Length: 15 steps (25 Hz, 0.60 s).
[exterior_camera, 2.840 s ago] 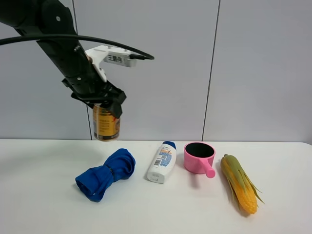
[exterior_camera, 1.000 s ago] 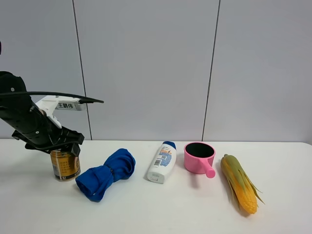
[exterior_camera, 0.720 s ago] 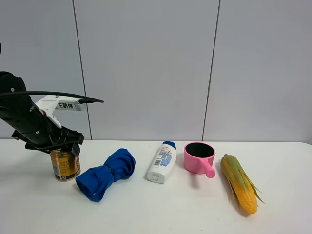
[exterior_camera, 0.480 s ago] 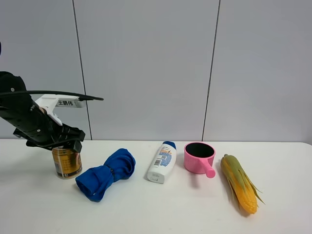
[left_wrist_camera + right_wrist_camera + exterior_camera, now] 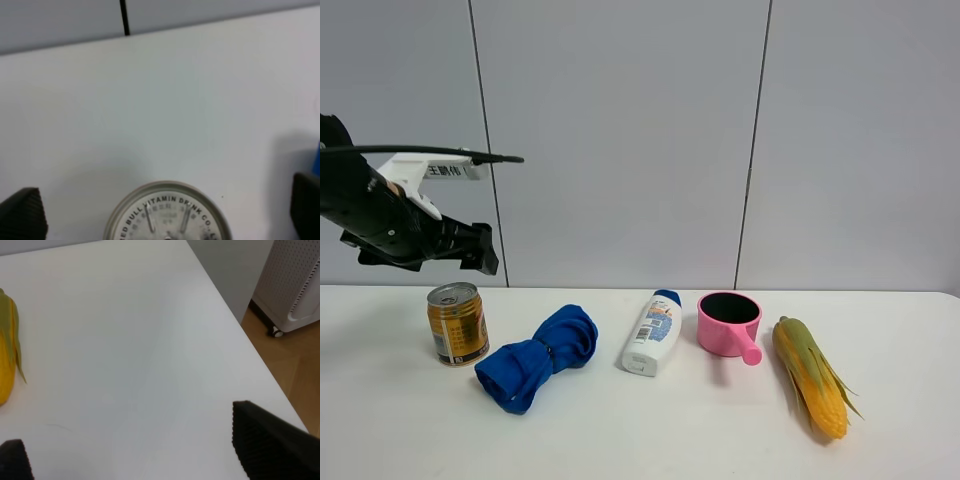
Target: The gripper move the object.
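The gold-yellow can stands upright on the white table at the far left, beside the blue cloth. My left gripper hangs open and empty just above and slightly behind the can, clear of it. In the left wrist view the can's silver top lies between my spread left fingertips, with wide gaps on both sides. My right gripper is open and empty over the table's right end; it does not show in the exterior high view.
Right of the can lie a blue cloth, a white shampoo bottle, a pink cup and a corn cob. The right wrist view shows the corn, the table's edge and a white unit on the floor.
My left gripper carried the can down from mid-air to the table's left end, opened and let it go, then rose clear. The can now stands alone.
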Available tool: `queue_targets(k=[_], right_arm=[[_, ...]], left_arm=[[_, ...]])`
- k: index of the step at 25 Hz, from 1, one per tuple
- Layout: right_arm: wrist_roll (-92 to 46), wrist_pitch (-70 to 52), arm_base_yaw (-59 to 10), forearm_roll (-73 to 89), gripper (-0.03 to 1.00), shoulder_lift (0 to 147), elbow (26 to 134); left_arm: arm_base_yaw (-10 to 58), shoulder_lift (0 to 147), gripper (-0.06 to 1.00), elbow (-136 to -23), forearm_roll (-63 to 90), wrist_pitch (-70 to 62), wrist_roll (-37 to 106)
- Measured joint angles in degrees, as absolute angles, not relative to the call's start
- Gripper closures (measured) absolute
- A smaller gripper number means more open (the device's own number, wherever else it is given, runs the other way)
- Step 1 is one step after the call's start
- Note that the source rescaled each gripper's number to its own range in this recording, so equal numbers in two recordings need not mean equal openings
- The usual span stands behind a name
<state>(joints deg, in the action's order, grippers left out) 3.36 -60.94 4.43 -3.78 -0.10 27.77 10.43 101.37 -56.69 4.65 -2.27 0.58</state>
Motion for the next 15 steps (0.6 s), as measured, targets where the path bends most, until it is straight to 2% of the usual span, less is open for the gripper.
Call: queue_targets(k=[11, 15], right_arm=[[3.4, -60.9, 4.4, -3.8, -0.03, -0.1, 27.8], [3.4, -60.9, 4.4, -3.8, -0.03, -0.1, 27.8]], left_arm=[[10.3, 78.9, -0.04, -56.7, 1.4, -18.6, 0.6], [7.1, 73.0, -0.04, -56.7, -2.5, -28.1, 0.6]])
